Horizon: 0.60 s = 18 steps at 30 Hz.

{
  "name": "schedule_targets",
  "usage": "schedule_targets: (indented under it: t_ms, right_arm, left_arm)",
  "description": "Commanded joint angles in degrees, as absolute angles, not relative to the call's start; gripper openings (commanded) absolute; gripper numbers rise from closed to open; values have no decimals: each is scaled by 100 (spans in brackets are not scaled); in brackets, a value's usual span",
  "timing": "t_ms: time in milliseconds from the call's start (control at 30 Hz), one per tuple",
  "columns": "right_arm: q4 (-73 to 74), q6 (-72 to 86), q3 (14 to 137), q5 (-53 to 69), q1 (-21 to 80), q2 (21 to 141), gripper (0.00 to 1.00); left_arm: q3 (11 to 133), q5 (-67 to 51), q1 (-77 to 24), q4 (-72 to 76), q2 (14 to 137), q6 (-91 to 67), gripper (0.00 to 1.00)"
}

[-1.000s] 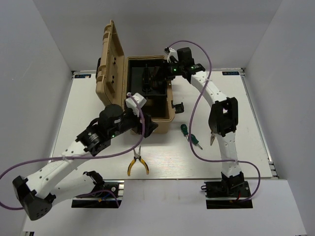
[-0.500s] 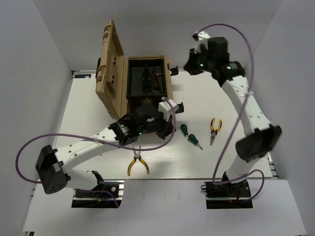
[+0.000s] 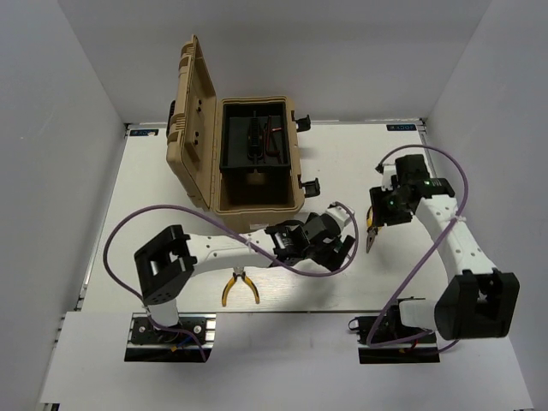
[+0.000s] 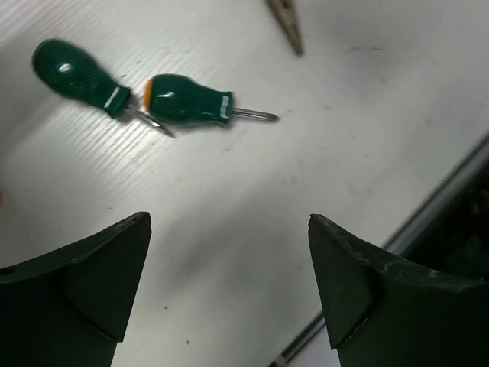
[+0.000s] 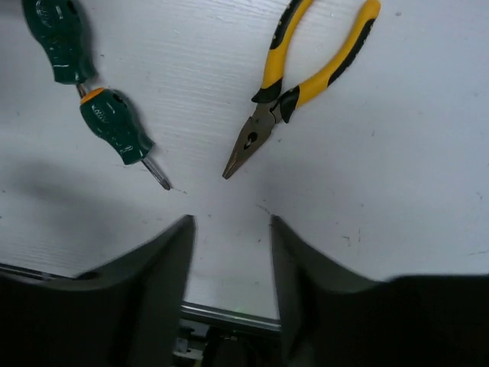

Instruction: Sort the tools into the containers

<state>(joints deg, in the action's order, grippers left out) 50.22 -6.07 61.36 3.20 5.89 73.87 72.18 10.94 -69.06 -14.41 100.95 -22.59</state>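
The top camera sits high up behind the two arms [image 3: 223, 247] and looks down on the whole table [image 3: 145, 188]. Each wrist camera looks down at the table from very close (only a small patch fits). Both wrist views share the green screwdrivers [image 4: 187, 99] [image 5: 114, 126] and the yellow pliers [image 5: 273, 103] [image 4: 286, 23].

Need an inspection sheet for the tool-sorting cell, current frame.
Surface: white table, faint scuffs.
Job's things: tan toolbox open, lid upright; black tray holds dark items, unidentifiable. Orange-banded green screwdriver and plain green screwdriver lie end to end on the table; yellow pliers beside them; second yellow pliers near the front edge.
Clutter: nothing seen.
Grippers: left tool open, empty, over the screwdrivers; right tool open, empty, over the pliers.
Cables: left purple cable and right purple cable hang in loose loops.
Surroundings: white walls.
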Motion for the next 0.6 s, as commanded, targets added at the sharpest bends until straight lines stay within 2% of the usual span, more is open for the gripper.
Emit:
schedule_targets:
  t_ms: [0, 167, 333, 567]
  right_arm:
    - [4721, -782, 5917, 869, 414, 6935, 43]
    - [4377, -712, 5371, 1300, 211, 6742, 28]
    - [4193, -615, 5072, 1713, 70, 6671, 27]
    - [3938, -563, 4711, 2100, -290, 6513, 27]
  left_arm:
    - [7418, 1793, -6733, -1293, 10203, -2768, 93]
    - [7848, 2328, -6680, -1362, 10845, -3032, 85]
    - [8191, 2522, -6548, -1362, 11311, -3374, 70]
    - [8394, 2936, -6495, -1275, 11487, -3823, 71]
